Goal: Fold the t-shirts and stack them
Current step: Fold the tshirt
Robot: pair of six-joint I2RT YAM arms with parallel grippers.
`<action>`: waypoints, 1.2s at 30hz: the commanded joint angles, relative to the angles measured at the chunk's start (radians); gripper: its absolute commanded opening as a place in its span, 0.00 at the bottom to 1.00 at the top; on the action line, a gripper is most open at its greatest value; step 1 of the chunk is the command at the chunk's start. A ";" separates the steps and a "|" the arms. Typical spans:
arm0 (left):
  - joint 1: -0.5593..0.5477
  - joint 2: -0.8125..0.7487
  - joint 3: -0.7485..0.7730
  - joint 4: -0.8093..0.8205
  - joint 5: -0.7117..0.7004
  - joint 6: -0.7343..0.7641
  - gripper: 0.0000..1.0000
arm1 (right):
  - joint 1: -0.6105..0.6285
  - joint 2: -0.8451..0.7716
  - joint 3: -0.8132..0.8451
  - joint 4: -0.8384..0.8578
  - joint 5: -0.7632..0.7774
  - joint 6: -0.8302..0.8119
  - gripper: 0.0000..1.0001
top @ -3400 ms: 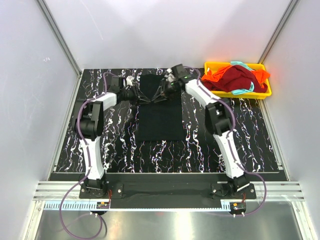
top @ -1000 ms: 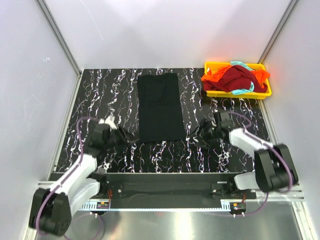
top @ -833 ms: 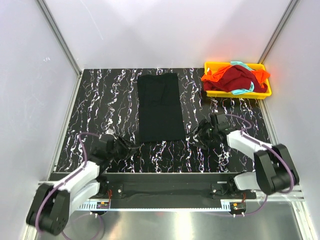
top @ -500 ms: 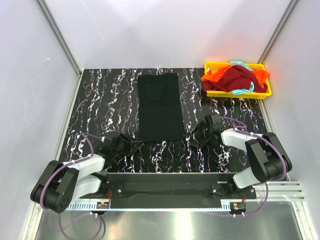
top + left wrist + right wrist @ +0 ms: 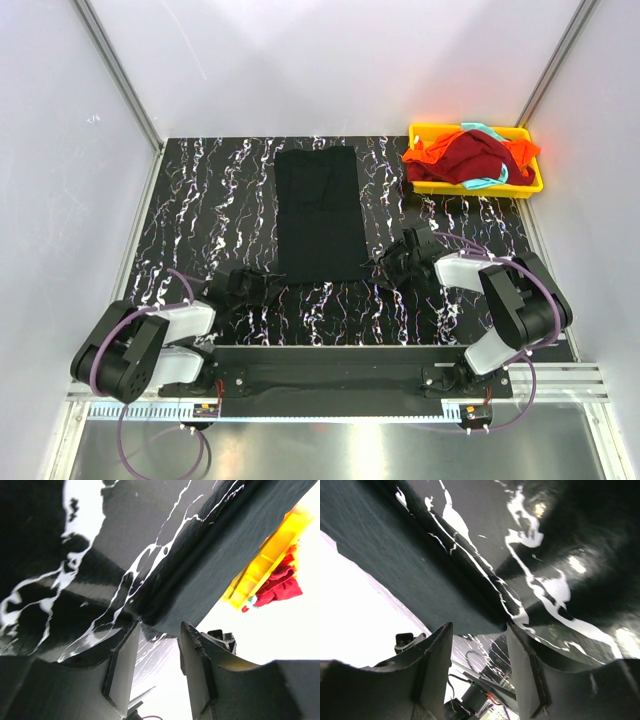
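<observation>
Your left gripper (image 5: 262, 284) sits low over the marbled table (image 5: 200, 200), jaws parted and released; the left wrist view shows only table surface in the gap. The near left corner of the black t-shirt (image 5: 320, 215) lies just ahead of those fingertips, not pinched. The shirt is spread flat as a long rectangle running away from both hands, and its near hem lies between the two grippers. Your right gripper (image 5: 386, 267) is low at the shirt's near right corner, also released; the right wrist view puts the hem corner just beyond the fingertips with nothing clamped. Far ahead of the right gripper and off to its right, well apart from it, stands the yellow tray (image 5: 440, 186). It holds the dark red t-shirt (image 5: 475, 155) bunched on top, the orange t-shirt (image 5: 428, 152) spilling toward its left end, and scraps of the teal t-shirt (image 5: 487, 181) showing at the edges
</observation>
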 commanded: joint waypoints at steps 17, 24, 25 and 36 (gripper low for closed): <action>-0.002 0.151 -0.004 0.078 -0.023 -0.012 0.18 | 0.019 0.106 -0.024 -0.060 0.097 -0.004 0.35; 0.025 0.121 0.000 0.052 0.023 0.069 0.00 | 0.019 0.106 0.006 -0.110 0.075 -0.119 0.00; 0.028 0.101 0.003 0.032 0.031 0.086 0.00 | 0.019 0.084 0.007 -0.138 0.068 -0.140 0.00; 0.025 -0.531 0.048 -0.625 0.057 0.279 0.00 | 0.090 -0.294 -0.064 -0.414 0.003 -0.300 0.00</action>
